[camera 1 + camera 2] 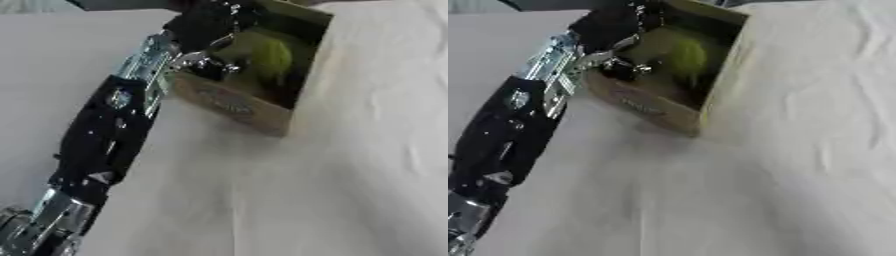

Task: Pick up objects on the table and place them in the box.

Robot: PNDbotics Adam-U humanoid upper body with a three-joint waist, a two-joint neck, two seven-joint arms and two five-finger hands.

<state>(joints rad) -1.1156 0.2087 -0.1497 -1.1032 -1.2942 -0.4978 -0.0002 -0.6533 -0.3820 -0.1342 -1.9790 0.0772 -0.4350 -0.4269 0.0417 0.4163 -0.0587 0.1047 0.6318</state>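
Placing step: reaching into the box (234, 106) with the left hand (206, 62), which sits over the near-left wall at the box's open top; I judge this to be the drop-off part of the task.
Task's thing: a yellow-green, rounded object (267, 60) lies inside the box, near its middle, just right of the hand.
Contact: whether the fingers touch the green object or stand just beside it cannot be told; the hand's metal parts overlap the box's interior in both views.
Fingers: blurred and partly sunk below the rim, so I cannot tell whether they are curled or spread.
Box: brown cardboard, open-topped, standing far and centre on the worktop (332, 190), seen askew, with faint print on its near wall.
Left arm: black with silver joints, running from the near-left corner diagonally up to the box.
Right hand: not showing in either view.
Worktop: covered in a pale, slightly creased cloth; no other objects show on the part in view.
Next move, as a judgement: if the object is resting on the box floor, the hand needs to lift straight up, clearing the near-left wall without snagging and dragging the box, then look for anything left to pick up.
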